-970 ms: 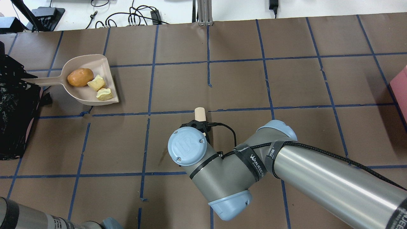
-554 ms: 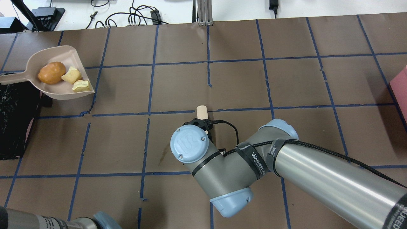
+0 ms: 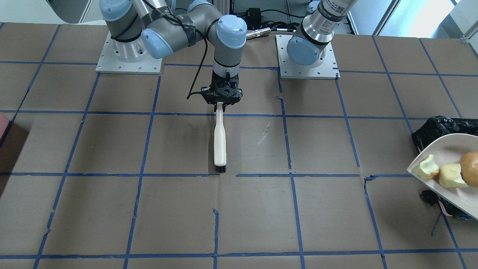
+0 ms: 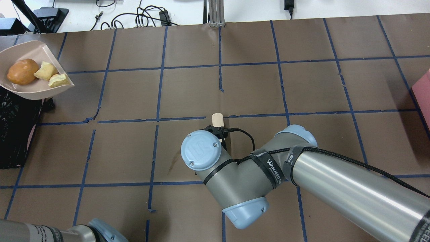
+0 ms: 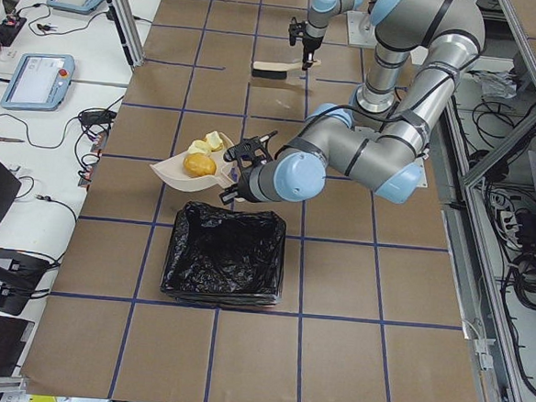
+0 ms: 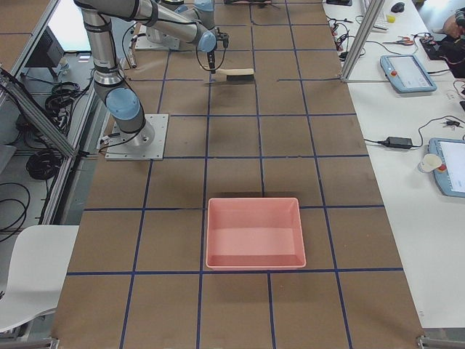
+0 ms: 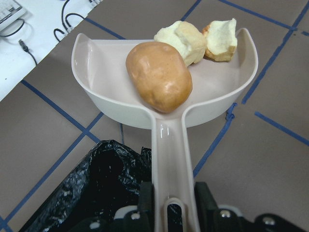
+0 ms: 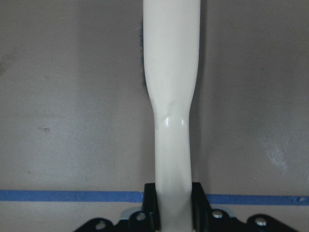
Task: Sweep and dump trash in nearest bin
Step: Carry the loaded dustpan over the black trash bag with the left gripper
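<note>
Left wrist view: the left fingers point(image 7: 146, 200) are clenched on the handle of a beige dustpan point(image 7: 111, 92). The trash sits in its bowl. A smooth brown oval bun point(image 7: 159, 75) lies nearest the fingers. Two pale chunks point(image 7: 179, 41) with browned edges lie beyond it, at the open lip. The bin point(image 7: 91, 183), lined with a crinkled glossy black bag, lies beneath the fingers and handle. The bowl reaches past it.

Right wrist view: the right fingers point(image 8: 150, 195) are clenched on the cream handle of a brush point(image 8: 171, 72), which extends straight away from them over the brown worktop point(image 8: 72, 96).

Front-facing view: the brush bristles are dark and sit at the end farthest from the fingers. The dustpan shows at the frame edge, over the black bag.

Overhead view: a black strap point(image 4: 272, 169) on the right arm bears white lettering beginning "WANJEED". The blue joint cap point(image 4: 201, 149) carries an embossed UR mark.

Left side view: the dustpan is held clear of the worktop, above the bin's far rim.

Right side view: a pink tray point(image 6: 218, 233) without a bag rests well apart from the brush.
</note>
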Controlling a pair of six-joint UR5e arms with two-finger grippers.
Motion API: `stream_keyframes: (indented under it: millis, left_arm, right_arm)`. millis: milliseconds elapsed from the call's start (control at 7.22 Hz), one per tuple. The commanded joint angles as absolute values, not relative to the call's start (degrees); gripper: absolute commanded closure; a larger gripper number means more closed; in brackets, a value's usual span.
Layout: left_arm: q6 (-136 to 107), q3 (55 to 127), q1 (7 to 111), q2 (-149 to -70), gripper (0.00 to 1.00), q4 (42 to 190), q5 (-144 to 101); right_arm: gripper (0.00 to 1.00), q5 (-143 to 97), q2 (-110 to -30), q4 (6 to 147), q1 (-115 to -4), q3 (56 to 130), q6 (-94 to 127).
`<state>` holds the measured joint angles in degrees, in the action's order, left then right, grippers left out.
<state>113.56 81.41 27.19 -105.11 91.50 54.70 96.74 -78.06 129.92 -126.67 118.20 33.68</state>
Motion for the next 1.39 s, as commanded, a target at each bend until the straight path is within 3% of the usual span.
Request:
stream_keyframes:
  millis: [0,693,970,1247]
  left_arm:
    - [113.5,77.2,21.8,-106.2,0.93,99.0,49.7]
    - [114.5,73.7,8.3,-108.7,0.93,100.9,52.4]
    - [116.2,69.7,7.9,-112.8,0.93,99.9,56.4]
    - [116.0,70.7,9.6,-112.6,0.93,96.3,60.4]
  right_arm:
    - [0.97,92.4,-78.1,129.4,-126.5,118.0,34.1]
    - [0.97,92.8,-78.5,126.6,-126.2,117.1,34.2]
    - [0.97,92.7,-78.6,125.9,-126.3,116.5,34.2]
    - [0.95,93.8,-78.6,125.4,-126.4,116.6,34.1]
